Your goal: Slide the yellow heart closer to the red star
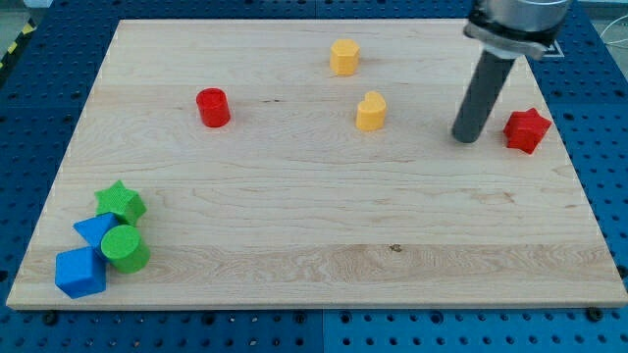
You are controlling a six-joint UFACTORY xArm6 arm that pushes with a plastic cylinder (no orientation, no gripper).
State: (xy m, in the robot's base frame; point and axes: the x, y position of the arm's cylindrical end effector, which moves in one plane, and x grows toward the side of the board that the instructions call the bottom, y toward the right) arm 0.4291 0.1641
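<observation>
One view only: a single camera looks down on a pale wooden board [324, 226] lying on a blue pegboard surface [39, 78].
Tool state: I have no fingers to spread or press together; my arm ends in a straight dark rod, and it holds nothing.
My tip [465, 138]: it rests on the board at the view's right, between the yellow heart and the red star, near the star and touching neither.
Yellow heart [370, 112]: it sits right of the board's centre, towards the view's top, well apart from the star.
Red star [526, 130]: it sits near the board's right edge, just to the right of my tip.
Step in hand: I judge the push is not yet begun, since I stand on the wrong side of the heart.
Next move: I need to travel round to the heart's left side without nudging it, then push it rightwards towards the star.
Yellow count: two, the heart and a yellow block [343, 57] above it, shape unclear.
Red count: two, the star and a red cylinder [212, 107] at upper left.
Green count: two, a green star [121, 202] and a green cylinder [126, 248], clustered at lower left.
Blue count: two, a blue block [95, 228] and a blue cube [79, 274], in that same cluster.
</observation>
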